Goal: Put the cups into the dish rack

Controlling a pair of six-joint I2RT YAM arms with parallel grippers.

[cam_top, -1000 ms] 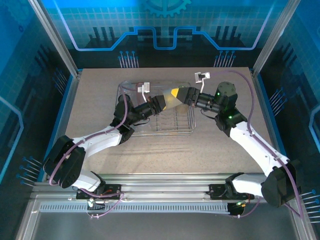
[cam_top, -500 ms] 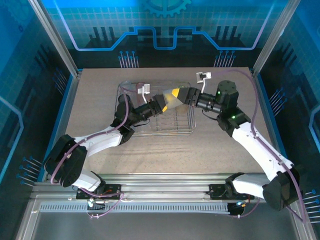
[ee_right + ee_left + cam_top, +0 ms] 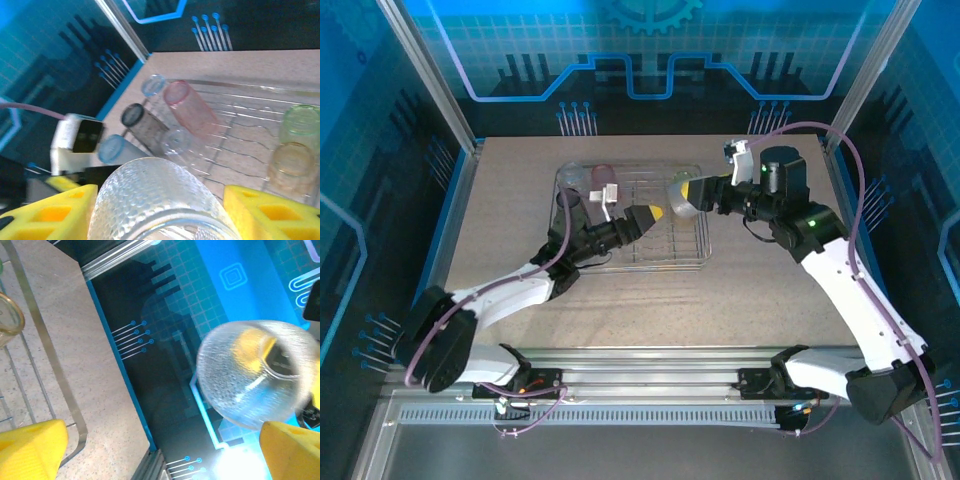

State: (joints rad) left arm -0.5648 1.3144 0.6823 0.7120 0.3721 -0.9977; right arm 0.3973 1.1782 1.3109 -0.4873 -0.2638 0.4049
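My right gripper [image 3: 678, 196] is shut on a clear dimpled cup [image 3: 155, 200], holding it in the air over the right end of the dish rack [image 3: 704, 242]. That same cup [image 3: 252, 372] hangs ahead of my left gripper [image 3: 655, 213], which is open and holds nothing, well above the rack's middle. Lying in the rack are a blue cup [image 3: 115, 148], a smoky grey cup [image 3: 139, 121], a red-pink cup [image 3: 189, 107] and two clear cups [image 3: 152, 85] at the left end. A green cup [image 3: 301, 122] and an orange cup [image 3: 292, 167] sit at the right end.
The rack's wire rim [image 3: 50, 365] runs beside bare tabletop [image 3: 770, 290]. Blue enclosure walls and metal posts [image 3: 845, 110] border the table on three sides. The aluminium rail [image 3: 640, 365] with both arm bases lies along the near edge.
Both grippers met at the clear cup a second ago. The left gripper has let go and moved down; the right gripper has pulled the cup away to the right and up.
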